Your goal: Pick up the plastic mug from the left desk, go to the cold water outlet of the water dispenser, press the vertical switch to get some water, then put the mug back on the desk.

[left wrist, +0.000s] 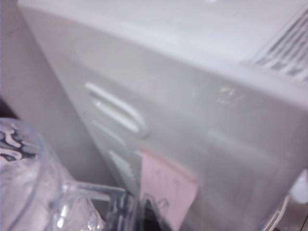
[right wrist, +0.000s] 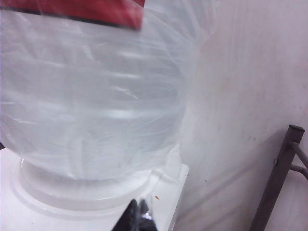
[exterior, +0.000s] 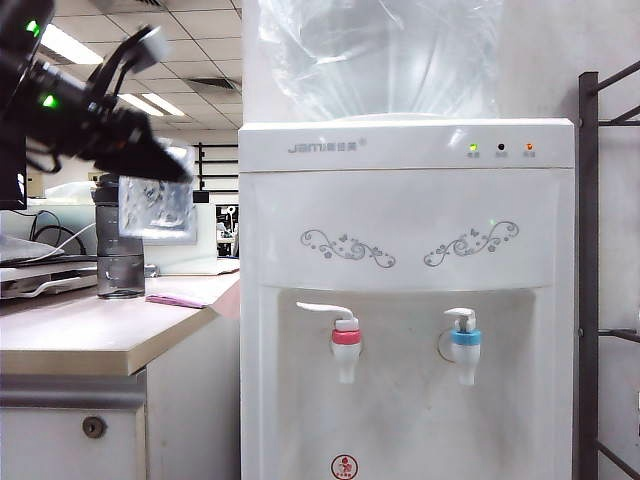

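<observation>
The left end effector, clamped on the plastic mug, hung above the worktop, left of the water dispenser. Next, I judged, it needed setting back down on the worktop. The right end effector, fingers together, hovered over the dispenser's top.

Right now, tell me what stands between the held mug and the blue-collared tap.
In the exterior view, the red-collared tap stands between the plastic mug, held up in the left claw, and the cold water outlet.
</observation>
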Robot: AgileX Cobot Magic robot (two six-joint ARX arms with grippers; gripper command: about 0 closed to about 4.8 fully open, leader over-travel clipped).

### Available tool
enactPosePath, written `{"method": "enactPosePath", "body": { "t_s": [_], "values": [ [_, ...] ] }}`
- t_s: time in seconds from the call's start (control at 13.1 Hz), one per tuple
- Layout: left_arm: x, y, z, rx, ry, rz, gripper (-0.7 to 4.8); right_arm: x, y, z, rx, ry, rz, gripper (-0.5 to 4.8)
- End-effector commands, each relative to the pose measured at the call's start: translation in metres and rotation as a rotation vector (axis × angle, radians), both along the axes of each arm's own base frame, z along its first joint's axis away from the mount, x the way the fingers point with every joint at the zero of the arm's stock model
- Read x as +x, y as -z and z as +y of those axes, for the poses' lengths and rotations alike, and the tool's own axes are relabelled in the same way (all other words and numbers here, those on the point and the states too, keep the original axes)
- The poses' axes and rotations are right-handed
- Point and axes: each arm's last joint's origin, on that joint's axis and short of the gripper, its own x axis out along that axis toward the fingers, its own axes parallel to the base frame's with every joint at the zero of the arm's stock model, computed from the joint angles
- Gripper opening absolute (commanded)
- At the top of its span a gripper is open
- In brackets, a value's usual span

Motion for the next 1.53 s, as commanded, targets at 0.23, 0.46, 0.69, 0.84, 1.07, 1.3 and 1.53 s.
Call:
{"method": "enactPosePath", "body": {
  "t_s": [0.23, 0.46, 0.69, 0.84, 1.07, 1.3, 1.53],
  "values": [
    [0.01, 0.001, 0.047, -0.043, -0.029, -0.065, -0.06, -0.001, 0.0, 0.0, 0.001, -0.002, 0.01, -0.01],
    [0.009, 0.01, 0.072, -0.068, -0.034, -0.068, -0.06, 0.0, 0.004, 0.0, -0.008, -0.002, 0.052, -0.01],
    [0.008, 0.046, 0.072, -0.064, -0.059, -0.08, -0.06, 0.0, 0.005, 0.0, -0.01, -0.002, 0.059, -0.01],
    [0.011, 0.054, 0.072, -0.065, -0.058, -0.074, -0.06, 0.0, 0.005, 0.0, -0.01, -0.002, 0.059, -0.01],
    [0.019, 0.07, 0.073, -0.068, -0.079, -0.076, -0.06, 0.0, 0.005, 0.0, -0.01, -0.002, 0.059, -0.01],
    [0.027, 0.092, 0.074, -0.078, -0.089, -0.076, -0.06, 0.0, 0.005, 0.0, -0.01, -0.002, 0.06, -0.01],
    [0.031, 0.107, 0.075, -0.071, -0.112, -0.081, -0.06, 0.0, 0.005, 0.0, -0.01, -0.002, 0.06, -0.01]
  ]
}}
